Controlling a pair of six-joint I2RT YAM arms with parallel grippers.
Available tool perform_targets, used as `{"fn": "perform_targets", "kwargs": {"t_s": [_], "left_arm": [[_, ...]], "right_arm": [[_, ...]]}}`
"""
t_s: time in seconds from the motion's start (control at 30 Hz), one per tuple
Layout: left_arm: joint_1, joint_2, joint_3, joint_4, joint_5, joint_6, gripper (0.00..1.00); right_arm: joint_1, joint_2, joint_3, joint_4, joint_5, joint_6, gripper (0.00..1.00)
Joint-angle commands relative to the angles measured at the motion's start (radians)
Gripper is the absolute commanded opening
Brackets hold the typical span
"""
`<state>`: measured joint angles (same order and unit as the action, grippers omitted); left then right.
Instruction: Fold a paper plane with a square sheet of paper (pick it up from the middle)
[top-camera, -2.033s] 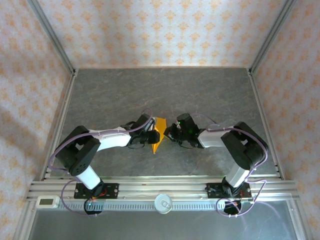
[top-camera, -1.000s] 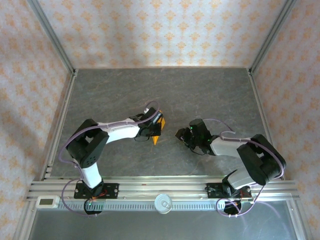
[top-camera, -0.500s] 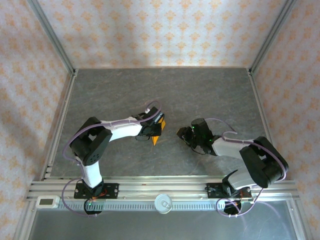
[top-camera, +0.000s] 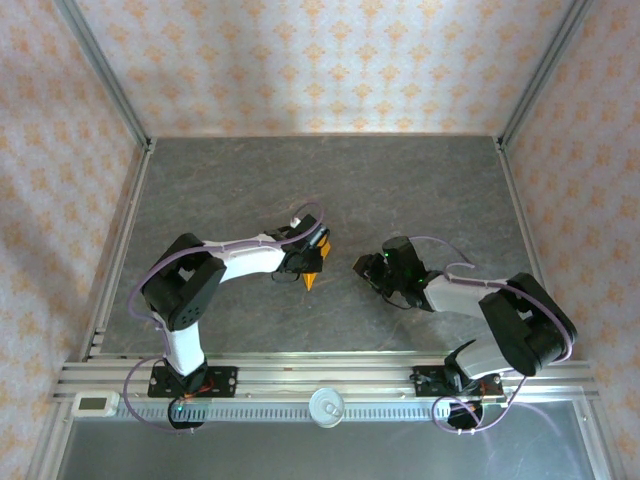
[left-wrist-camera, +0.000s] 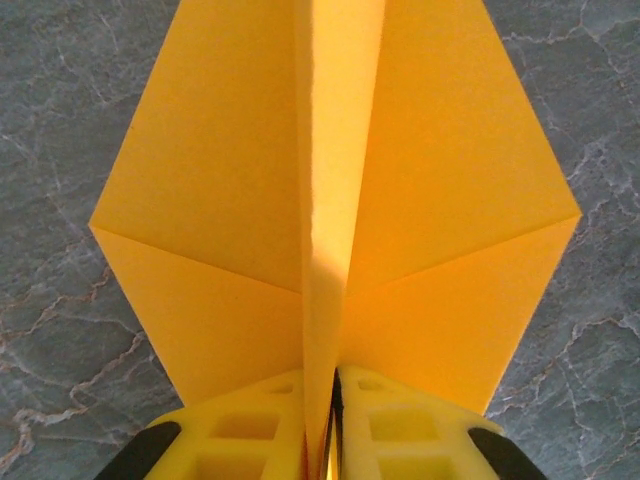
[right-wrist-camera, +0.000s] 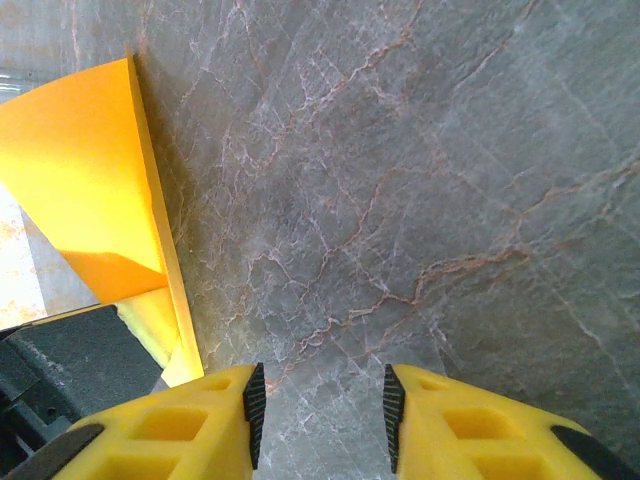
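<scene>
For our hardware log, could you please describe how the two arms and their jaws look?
The left arm and right arm both have white links, black joint housings and black bases, with thin purple cables looping alongside. The jaws are yellow, with rectangular cut-outs and black ribbed inner faces.

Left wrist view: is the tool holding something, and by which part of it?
The left tool pinches the orange paper plane by its upright centre fold, at its near end. The right tool stands open over the table, holding nothing.
</scene>
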<state>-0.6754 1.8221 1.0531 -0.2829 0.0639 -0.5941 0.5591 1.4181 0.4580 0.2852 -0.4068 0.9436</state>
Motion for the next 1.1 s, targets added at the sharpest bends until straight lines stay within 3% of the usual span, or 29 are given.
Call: {"fn": "perform_targets", "kwargs": {"t_s": [0.0, 0.47, 1.07], "left_arm": [[-0.01, 0.025, -0.035, -0.038, -0.048, 0.002, 0.19], [-0.057, 0.046, -0.056, -0.047, -0.114, -0.07, 0.35], [-0.099, -0.027, -0.072, -0.034, -0.161, -0.296, 0.37]], "right_arm": [[-0.005, 0.006, -0.007, 0.008, 0.022, 0.006, 0.39], [-0.007, -0.001, -0.015, 0.006, 0.015, -0.012, 0.39], [-0.052, -0.011, -0.027, -0.003, -0.03, -0.073, 0.4]]}}
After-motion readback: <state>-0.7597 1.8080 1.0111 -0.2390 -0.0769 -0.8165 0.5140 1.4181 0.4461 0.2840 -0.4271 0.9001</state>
